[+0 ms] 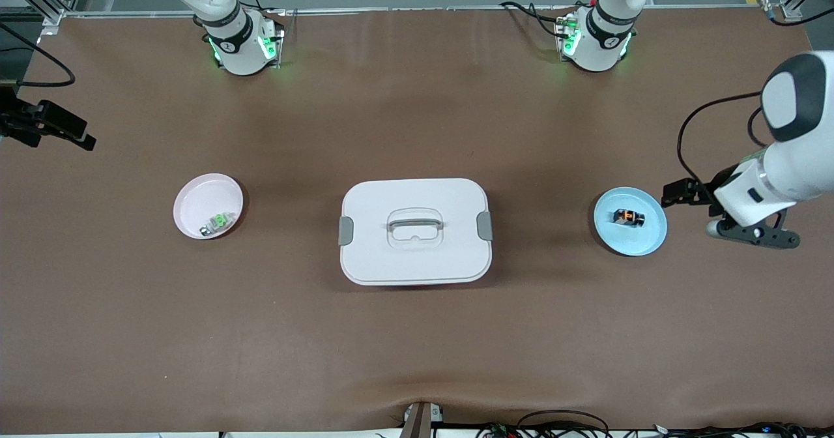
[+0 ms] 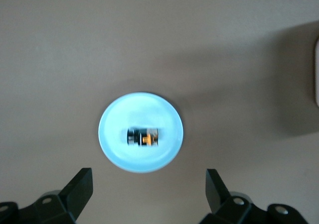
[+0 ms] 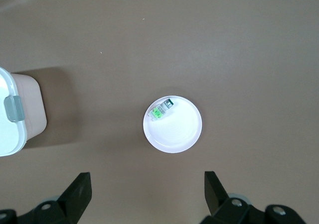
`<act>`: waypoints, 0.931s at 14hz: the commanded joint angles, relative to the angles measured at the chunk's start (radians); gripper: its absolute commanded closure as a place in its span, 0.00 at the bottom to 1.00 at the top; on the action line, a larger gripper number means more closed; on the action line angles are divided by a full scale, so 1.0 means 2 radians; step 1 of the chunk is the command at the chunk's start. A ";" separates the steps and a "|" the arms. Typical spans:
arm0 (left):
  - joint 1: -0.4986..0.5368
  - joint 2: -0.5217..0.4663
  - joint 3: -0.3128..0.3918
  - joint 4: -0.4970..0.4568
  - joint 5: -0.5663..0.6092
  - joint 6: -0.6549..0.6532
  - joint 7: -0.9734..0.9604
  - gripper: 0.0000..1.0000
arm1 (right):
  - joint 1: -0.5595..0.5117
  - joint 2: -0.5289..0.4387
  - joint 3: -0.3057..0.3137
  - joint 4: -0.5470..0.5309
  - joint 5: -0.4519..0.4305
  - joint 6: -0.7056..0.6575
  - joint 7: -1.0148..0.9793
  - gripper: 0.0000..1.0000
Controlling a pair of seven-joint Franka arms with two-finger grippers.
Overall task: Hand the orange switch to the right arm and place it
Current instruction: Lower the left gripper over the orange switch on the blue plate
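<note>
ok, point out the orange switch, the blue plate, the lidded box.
orange switch (image 1: pixel 628 216), front view, its orange face.
blue plate (image 1: pixel 645 242), front view, bare rim.
lidded box (image 1: pixel 371 255), front view, bare lid.

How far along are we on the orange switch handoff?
Nothing done yet. The orange switch lies on the blue plate. The left gripper hangs open beside that plate; the right gripper waits open at the other end. Pickup, handoff and placing remain.
</note>
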State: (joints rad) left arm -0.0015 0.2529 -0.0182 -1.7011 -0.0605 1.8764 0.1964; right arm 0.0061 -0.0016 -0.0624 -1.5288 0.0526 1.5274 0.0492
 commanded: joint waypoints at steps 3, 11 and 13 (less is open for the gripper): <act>-0.001 0.022 -0.001 -0.070 0.000 0.121 0.019 0.00 | -0.005 -0.008 0.003 -0.003 0.001 0.001 0.001 0.00; -0.004 0.054 -0.002 -0.136 0.000 0.204 0.025 0.00 | -0.005 -0.007 0.003 -0.003 0.003 0.009 0.001 0.00; -0.002 0.069 -0.002 -0.137 0.006 0.205 0.025 0.00 | -0.003 -0.007 0.004 -0.003 0.003 0.006 0.001 0.00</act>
State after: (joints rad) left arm -0.0063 0.3795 -0.0230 -1.9577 -0.0596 2.2650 0.2271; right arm 0.0061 -0.0016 -0.0622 -1.5288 0.0530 1.5411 0.0492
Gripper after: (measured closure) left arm 0.000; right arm 0.000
